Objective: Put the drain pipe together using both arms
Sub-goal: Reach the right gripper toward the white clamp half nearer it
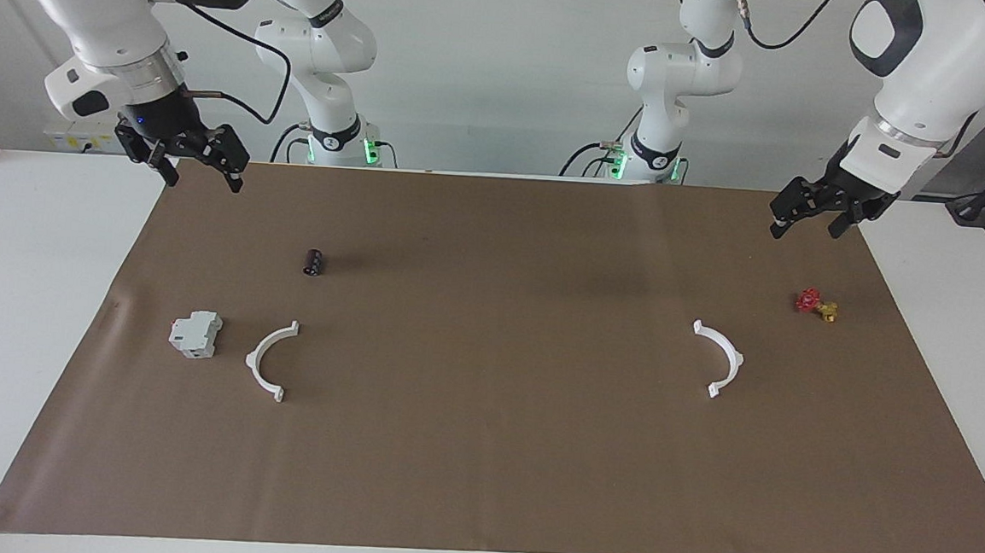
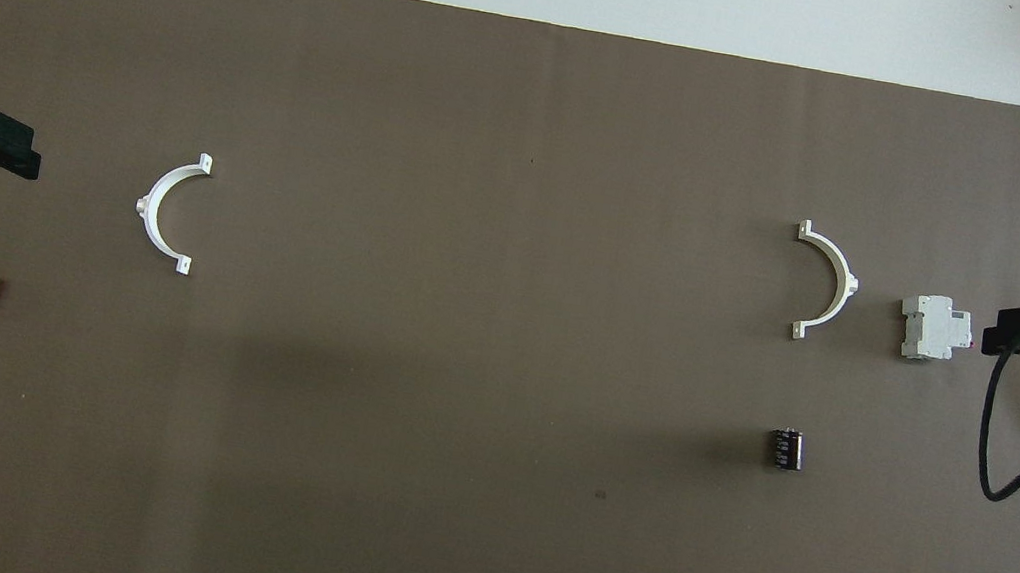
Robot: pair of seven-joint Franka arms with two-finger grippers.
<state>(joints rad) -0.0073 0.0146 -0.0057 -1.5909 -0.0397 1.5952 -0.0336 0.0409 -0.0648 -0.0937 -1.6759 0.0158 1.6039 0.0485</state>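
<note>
Half-rings (image 1: 272,360) (image 1: 720,359) well apart on mat | left tool (image 1: 811,219) spread | right tool (image 1: 201,170) spread

Two white half-rings (image 1: 269,360) (image 1: 723,359), flat, well apart, unjoined

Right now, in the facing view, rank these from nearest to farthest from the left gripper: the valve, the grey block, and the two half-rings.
From the left gripper, up over the mat's corner at the left arm's end:
1. Valve, at that same end.
2. Half-ring at the left arm's end.
3. Half-ring toward the right arm's end.
4. Grey block, beside that half-ring.
</note>
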